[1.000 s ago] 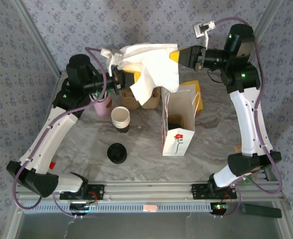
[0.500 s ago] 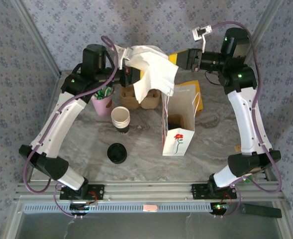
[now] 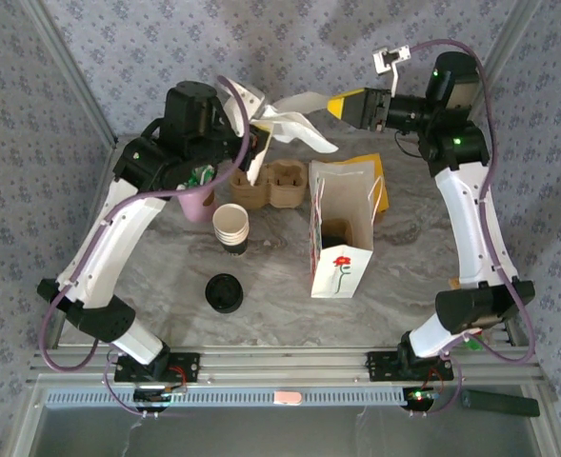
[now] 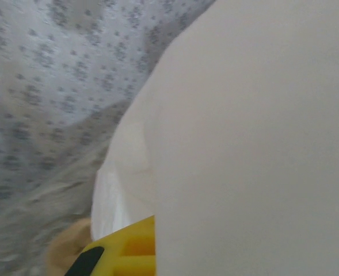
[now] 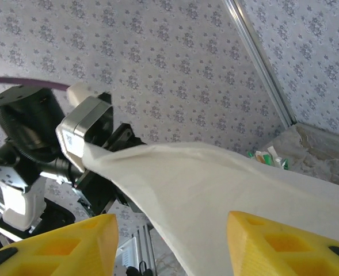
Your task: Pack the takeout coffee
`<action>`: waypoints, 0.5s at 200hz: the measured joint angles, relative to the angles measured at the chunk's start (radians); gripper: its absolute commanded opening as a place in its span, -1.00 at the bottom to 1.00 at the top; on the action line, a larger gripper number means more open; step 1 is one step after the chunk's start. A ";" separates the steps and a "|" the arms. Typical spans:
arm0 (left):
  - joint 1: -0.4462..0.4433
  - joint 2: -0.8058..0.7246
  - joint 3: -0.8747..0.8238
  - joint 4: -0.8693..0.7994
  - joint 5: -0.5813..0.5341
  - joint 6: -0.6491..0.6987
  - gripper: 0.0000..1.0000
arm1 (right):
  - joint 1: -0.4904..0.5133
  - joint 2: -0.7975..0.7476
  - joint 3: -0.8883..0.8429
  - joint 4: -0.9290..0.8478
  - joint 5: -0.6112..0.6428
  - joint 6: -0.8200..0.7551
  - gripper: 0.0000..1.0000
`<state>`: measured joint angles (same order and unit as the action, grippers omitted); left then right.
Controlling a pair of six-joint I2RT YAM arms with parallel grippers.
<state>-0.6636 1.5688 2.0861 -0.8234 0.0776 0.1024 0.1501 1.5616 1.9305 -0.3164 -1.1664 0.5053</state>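
While the white napkin point(image 3: 294, 124) is hanging in the air at the far side of the table point(image 3: 413, 276), the left gripper point(image 3: 247, 143) is clamping one end of it with its jaws fully closed, and the right gripper point(image 3: 336, 104) is hovering just to the right with its yellow fingers point(image 5: 83, 241) standing well apart and gripping nothing. The takeout coffee point(image 3: 225, 292) is sitting on the near left of the table, well apart from the open paper bag point(image 3: 342, 269) standing at the centre right. With only one claw carrying the napkin, its loose end is drooping toward the cardboard cup carrier point(image 3: 270, 183) and the bag's rim. I am judging that it could catch there as the arm is swinging, dragging or tipping the light bag. It could also be falling outside the bag if let go here. The coffee is waiting unpacked, and a hard squeeze on it could be popping the lid.
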 measured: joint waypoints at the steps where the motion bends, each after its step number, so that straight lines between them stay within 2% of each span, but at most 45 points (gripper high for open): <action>1: -0.002 0.000 0.000 0.000 -0.011 0.009 -1.00 | 0.000 0.000 0.000 -0.002 0.001 -0.003 0.22; 14: -0.023 -0.002 0.000 0.001 -0.098 0.075 -1.00 | 0.000 -0.001 0.000 -0.017 0.015 -0.046 0.42; 33: -0.039 0.000 0.016 -0.014 -0.191 0.143 -1.00 | 0.004 -0.031 -0.031 -0.032 0.065 -0.148 0.58; 65: -0.040 0.023 0.131 -0.073 -0.279 0.174 -1.00 | 0.029 -0.203 -0.240 -0.015 0.156 -0.368 0.98; 83: -0.055 0.023 0.159 -0.084 -0.319 0.183 -1.00 | 0.071 -0.330 -0.388 0.016 0.222 -0.518 1.00; 100: -0.076 0.023 0.160 -0.092 -0.350 0.193 -1.00 | 0.115 -0.395 -0.448 0.025 0.271 -0.630 1.00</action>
<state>-0.7391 1.5917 2.2463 -0.9150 -0.2722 0.2958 0.2649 1.1667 1.4826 -0.2913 -0.8951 -0.1246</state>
